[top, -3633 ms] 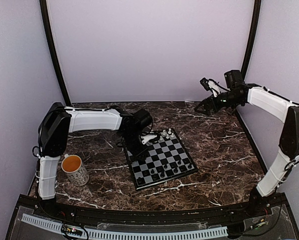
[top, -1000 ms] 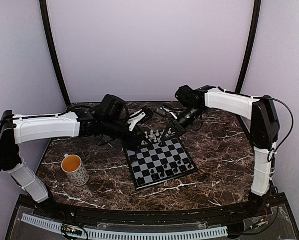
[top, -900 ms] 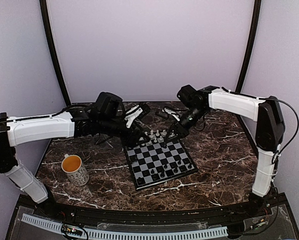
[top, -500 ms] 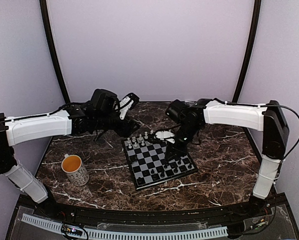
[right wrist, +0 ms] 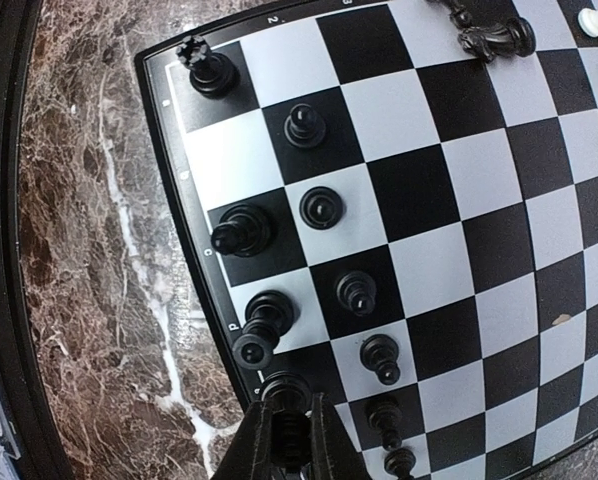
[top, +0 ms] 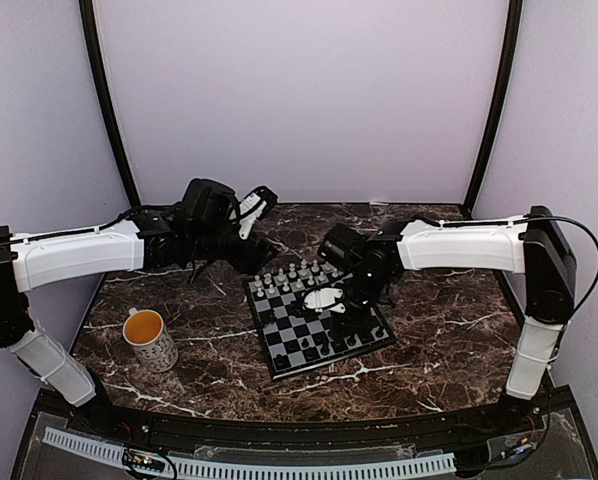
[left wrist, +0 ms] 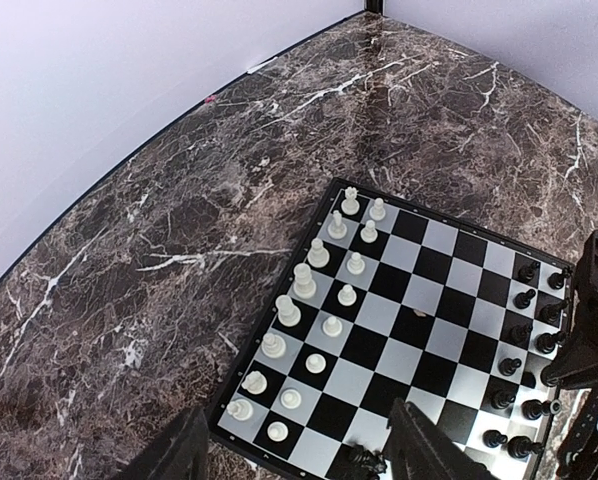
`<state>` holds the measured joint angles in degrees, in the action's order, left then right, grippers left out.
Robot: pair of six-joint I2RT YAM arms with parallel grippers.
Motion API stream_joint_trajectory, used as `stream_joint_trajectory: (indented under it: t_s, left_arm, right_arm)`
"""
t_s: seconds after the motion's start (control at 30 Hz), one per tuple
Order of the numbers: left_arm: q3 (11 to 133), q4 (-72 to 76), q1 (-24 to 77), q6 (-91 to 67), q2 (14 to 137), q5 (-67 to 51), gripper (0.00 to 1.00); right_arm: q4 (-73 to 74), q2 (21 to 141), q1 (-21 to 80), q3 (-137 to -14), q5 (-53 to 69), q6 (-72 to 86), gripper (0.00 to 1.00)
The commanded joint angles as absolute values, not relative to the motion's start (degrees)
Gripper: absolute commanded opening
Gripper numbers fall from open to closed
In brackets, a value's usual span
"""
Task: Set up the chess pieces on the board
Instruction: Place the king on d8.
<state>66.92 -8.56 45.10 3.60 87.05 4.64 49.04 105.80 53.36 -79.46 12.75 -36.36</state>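
At six o'clock in its wrist view, the right tool (right wrist: pixel 284 440) clenches a black piece (right wrist: pixel 282 388); crowded neighbours (right wrist: pixel 254 335) could topple on release. Left tool (left wrist: pixel 294 455) hangs released.

right tool (right wrist: pixel 289 410): clamped on black piece (right wrist: pixel 284 387) | at board (right wrist: pixel 176 160) rim | 1 fallen piece (right wrist: pixel 496 39)

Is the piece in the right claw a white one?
No, the right claw is shut on a black piece near the board's edge.

The board (top: pixel 297 322) is lying on the desk (top: pixel 449 300), chess pieces (top: pixel 293 272) standing along its far and near edges, a mug (top: pixel 150 339) sitting to its left.
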Motion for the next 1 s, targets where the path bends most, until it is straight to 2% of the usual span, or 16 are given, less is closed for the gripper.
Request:
stream_joint_trajectory:
  t_s: [0.0, 0.97]
  left_arm:
    - [67.03, -9.31, 45.09, 2.90, 87.42, 4.27, 0.64]
    - [67.94, -10.41, 45.09, 2.90, 89.01, 3.17, 0.64]
  right_arm:
    - [46.85, 105.66, 53.70, -78.75, 11.00, -37.00, 0.11]
    - [47.09, 108.48, 53.81, -78.14, 11.36, -38.14, 0.13]
